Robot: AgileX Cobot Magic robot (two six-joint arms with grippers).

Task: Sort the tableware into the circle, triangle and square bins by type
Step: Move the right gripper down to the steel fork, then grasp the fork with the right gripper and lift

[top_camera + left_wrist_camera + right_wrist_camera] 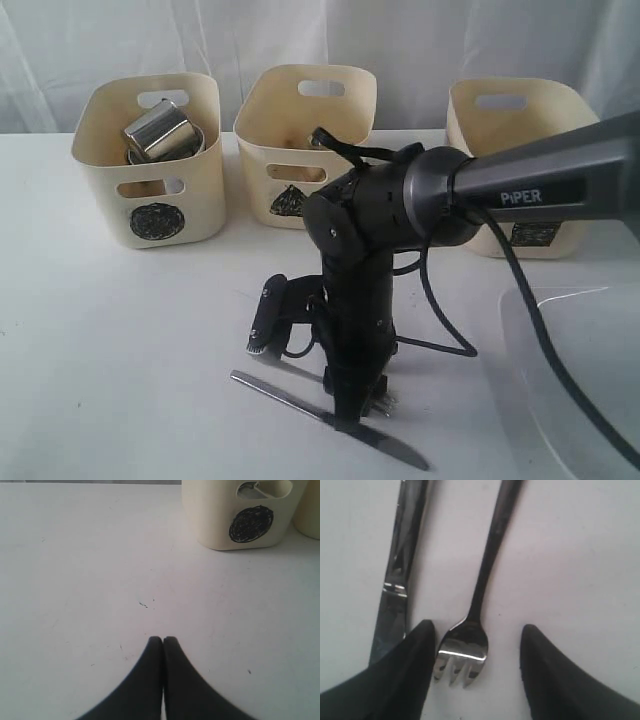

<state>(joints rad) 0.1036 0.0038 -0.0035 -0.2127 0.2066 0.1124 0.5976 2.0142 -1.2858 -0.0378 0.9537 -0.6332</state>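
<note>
A steel fork (468,647) lies flat on the white table, its head between the fingers of my open right gripper (477,630) and close to one finger, untouched. A steel knife (400,580) lies alongside it, outside the jaws. In the exterior view the right gripper (362,410) points down at the table's front, over the knife (290,398) and the fork's tines (384,402). The circle bin (150,160) holds a shiny steel mug (158,130). The triangle bin (300,120) stands in the middle and the square bin (500,125) on the right. My left gripper (163,639) is shut and empty over bare table.
A clear plastic container (570,370) sits at the front right. The right arm and its cable cross in front of the triangle and square bins. The circle bin (240,520) stands a good way ahead of the left gripper.
</note>
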